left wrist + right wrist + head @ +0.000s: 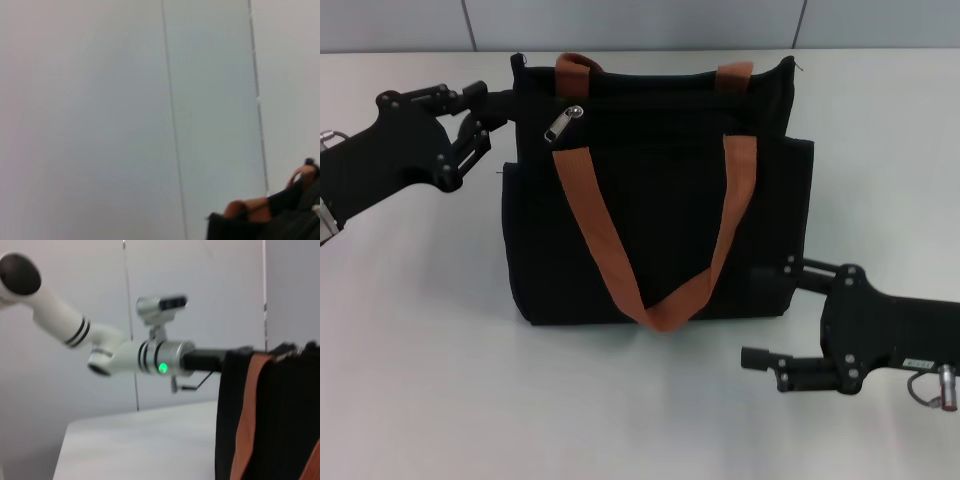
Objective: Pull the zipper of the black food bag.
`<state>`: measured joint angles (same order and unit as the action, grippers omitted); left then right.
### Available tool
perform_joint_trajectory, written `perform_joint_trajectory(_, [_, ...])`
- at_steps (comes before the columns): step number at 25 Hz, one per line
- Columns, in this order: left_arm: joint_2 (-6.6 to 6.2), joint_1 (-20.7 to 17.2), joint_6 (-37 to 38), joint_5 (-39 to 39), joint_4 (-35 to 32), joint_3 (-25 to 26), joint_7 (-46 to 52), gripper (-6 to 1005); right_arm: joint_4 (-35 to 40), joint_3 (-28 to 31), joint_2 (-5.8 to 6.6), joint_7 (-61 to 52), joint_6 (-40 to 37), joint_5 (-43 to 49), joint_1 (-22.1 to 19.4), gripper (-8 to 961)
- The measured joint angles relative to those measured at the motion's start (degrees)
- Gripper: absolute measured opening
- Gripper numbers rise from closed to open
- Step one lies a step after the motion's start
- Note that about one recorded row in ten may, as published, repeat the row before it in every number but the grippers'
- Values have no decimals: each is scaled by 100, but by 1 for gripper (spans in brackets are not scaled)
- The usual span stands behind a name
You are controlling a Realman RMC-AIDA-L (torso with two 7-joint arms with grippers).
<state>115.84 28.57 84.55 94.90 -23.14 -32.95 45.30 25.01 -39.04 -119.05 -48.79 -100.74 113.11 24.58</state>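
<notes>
Head view shows the left gripper point(498, 108) at the far left corner of the black food bag point(660, 230), its fingers touching the bag's top edge; whether they clamp the fabric cannot be told. The zipper point(563, 122) hangs just right of that corner, near the orange strap point(605, 240). The right gripper point(775, 315) sits spread open at the bag's near right corner on the table point(420, 380).
</notes>
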Motion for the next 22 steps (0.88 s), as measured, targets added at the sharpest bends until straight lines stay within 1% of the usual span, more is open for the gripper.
perform_joint_trajectory(2, [-5, -69, 287, -4, 0, -10, 22, 345, -121, 479, 2, -162, -445, -1, 84, 760])
perform_joint_trajectory(3, [-8, -89, 387, -4, 0, -11, 34, 301, -121, 479, 2, -162, -445, -1, 84, 759])
perform_joint_trajectory(4, [-11, -109, 523, -5, 0, -15, 46, 264, -131, 630, 4, -280, -615, 0, 117, 758])
perform_joint_trajectory(6, [-11, -109, 523, -5, 0, -15, 46, 190, -132, 915, 10, -678, -935, -4, 228, 756])
perform_joint_trajectory(7, [-11, -109, 523, -5, 0, -15, 46, 152, -132, 915, 10, -678, -935, -4, 228, 755])
perform_joint_trajectory(8, [-11, -128, 789, 9, 1, -53, 66, 115, -116, 1144, 29, -1190, -1241, -8, 397, 754])
perform_joint_trajectory(9, [1, -128, 840, 14, 2, -63, 79, 78, -116, 1144, 29, -1190, -1241, -8, 397, 753])
perform_joint_trajectory(10, [1, -128, 840, 14, 2, -63, 79, 70, -85, 1314, 55, -1842, -1432, -21, 605, 752])
perform_joint_trajectory(11, [8, -129, 866, 14, 0, -65, 88, 62, -85, 1314, 55, -1842, -1432, -21, 605, 751])
perform_joint_trajectory(12, [36, -129, 917, 15, -24, -67, 116, 54, -56, 1370, 68, -2243, -1445, -48, 736, 750])
perform_joint_trajectory(13, [46, -128, 922, 15, -36, -67, 120, 47, 30, 1384, 81, -2920, -1399, -102, 960, 749])
perform_joint_trajectory(15, [56, -127, 924, 15, -49, -68, 125, 31, 141, 1364, 89, -3527, -1285, -122, 1192, 747])
perform_joint_trajectory(16, [63, -127, 917, 16, -53, -68, 127, 23, 171, 1359, 93, -3719, -1230, -122, 1278, 746])
perform_joint_trajectory(17, [63, -127, 917, 16, -53, -68, 127, 23, 171, 1359, 93, -3719, -1230, -122, 1278, 745])
perform_joint_trajectory(19, [79, -168, 833, 19, -55, -64, 128, 23, 263, 1346, 97, -4568, -853, -122, 1677, 743])
perform_joint_trajectory(22, [79, -168, 833, 19, -55, -64, 128, 23, 278, 1310, 94, -4787, -753, -121, 1778, 740])
